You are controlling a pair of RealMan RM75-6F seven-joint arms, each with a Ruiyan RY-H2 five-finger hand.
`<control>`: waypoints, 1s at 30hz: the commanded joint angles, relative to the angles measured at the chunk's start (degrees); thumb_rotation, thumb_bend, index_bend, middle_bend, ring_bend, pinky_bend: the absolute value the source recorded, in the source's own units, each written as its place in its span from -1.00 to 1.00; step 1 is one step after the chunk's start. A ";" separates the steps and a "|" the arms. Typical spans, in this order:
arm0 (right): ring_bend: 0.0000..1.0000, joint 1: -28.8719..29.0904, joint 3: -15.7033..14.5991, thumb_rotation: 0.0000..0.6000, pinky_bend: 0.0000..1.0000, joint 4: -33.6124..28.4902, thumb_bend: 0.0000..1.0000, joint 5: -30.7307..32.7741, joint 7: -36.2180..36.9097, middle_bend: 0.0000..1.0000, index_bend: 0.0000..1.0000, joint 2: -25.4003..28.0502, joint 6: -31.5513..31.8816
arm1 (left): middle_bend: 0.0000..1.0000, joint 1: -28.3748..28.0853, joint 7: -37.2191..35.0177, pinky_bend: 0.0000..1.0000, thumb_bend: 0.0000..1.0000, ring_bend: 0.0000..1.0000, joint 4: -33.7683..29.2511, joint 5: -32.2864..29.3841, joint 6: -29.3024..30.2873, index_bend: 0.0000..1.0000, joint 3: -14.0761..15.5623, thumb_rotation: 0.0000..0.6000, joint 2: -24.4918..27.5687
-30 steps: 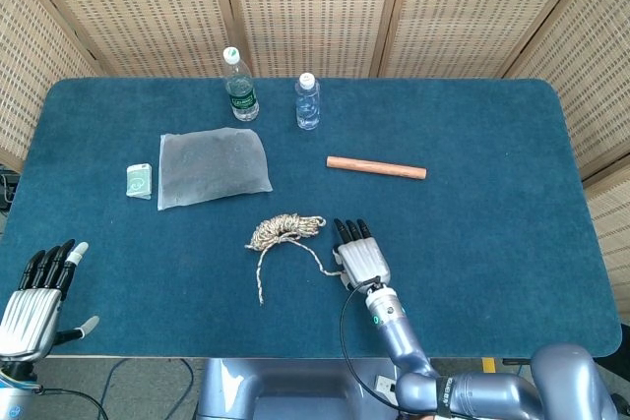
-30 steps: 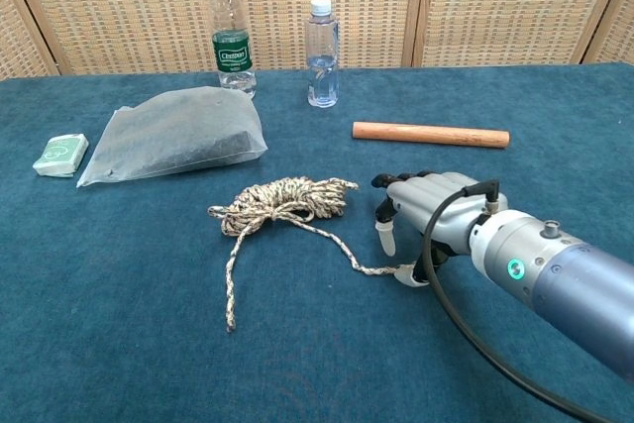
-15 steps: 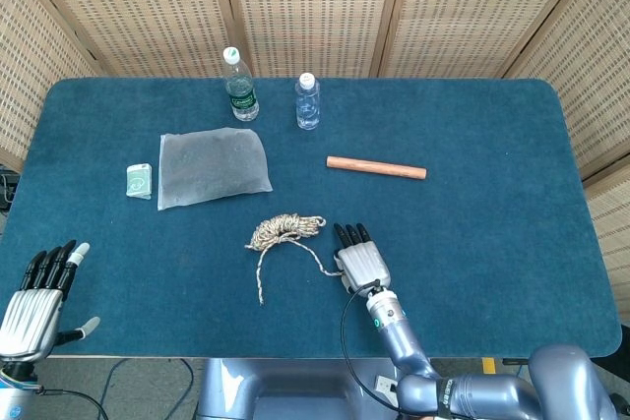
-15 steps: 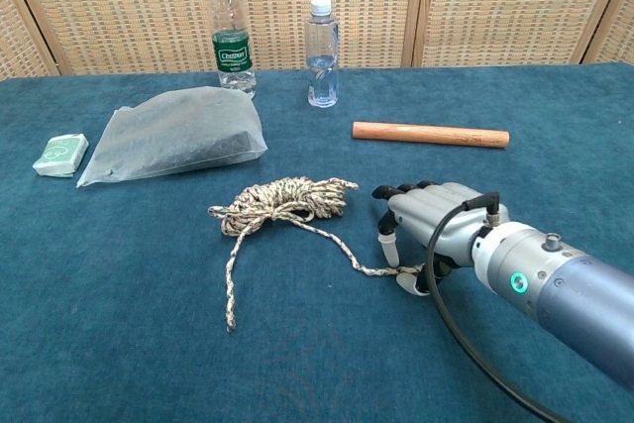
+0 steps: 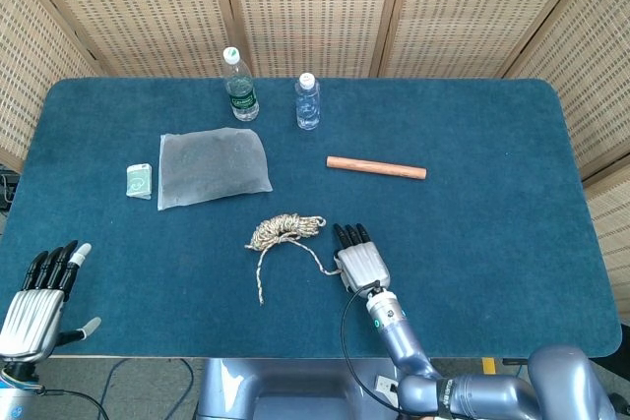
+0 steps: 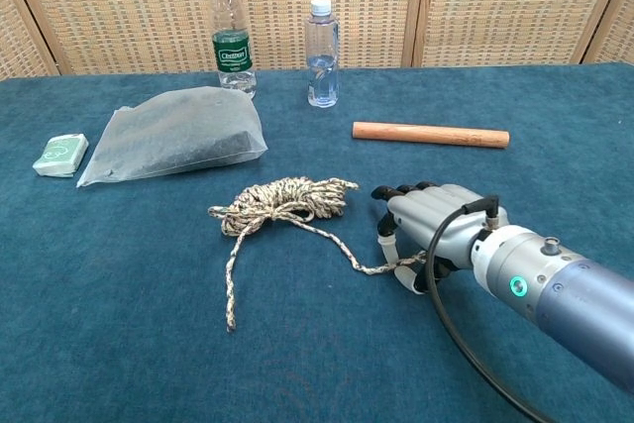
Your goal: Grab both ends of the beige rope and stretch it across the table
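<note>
I see woven rattan screen panels [image 5: 305,2] in wooden frames standing behind my table [image 5: 492,243], whose top is dark teal felt, evenly lit, rounded at its corners.

You are looking at the right hand [image 6: 431,222], a silver-grey metal five-finger unit with black fingertip sections and pale, whitish pads showing on the underside of the fingers [image 6: 385,236]. A black cable [image 6: 443,284] is running from the back of the hand, looping beside the wrist and trailing down along the forearm. The wrist collar is showing as a bright silver cylinder carrying a small glowing green indicator light [image 6: 516,287] and a small round knob on top. The forearm [image 6: 584,313] is wearing a smooth blue-grey metallic casing. The left hand [image 5: 34,302] is showing the same silver ribbed back, black fingers and white-tipped outer digits.
</note>
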 commanded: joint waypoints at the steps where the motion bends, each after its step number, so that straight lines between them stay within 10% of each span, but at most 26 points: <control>1: -1.00 -0.19 -0.07 1.00 -1.00 0.09 -0.12 -0.71 0.58 -1.00 0.29 -0.01 0.22 | -1.00 -0.02 0.07 -1.00 -0.88 -1.00 0.05 -0.05 -0.06 -1.00 0.02 1.00 -0.05; 17: -1.00 -1.41 0.21 1.00 -1.00 -0.66 -0.11 -4.41 4.19 -1.00 0.36 1.97 0.47 | -1.00 -2.61 3.04 -1.00 -0.81 -1.00 3.11 2.78 -1.64 -1.00 -0.78 1.00 -2.62; 30: -1.00 -1.77 0.61 1.00 -1.00 -0.80 -0.11 -4.16 3.72 -1.00 0.37 2.09 0.75 | -1.00 -20.54 11.20 -1.00 -0.75 -1.00 13.33 19.35 -14.54 -0.52 -3.72 1.00 -9.77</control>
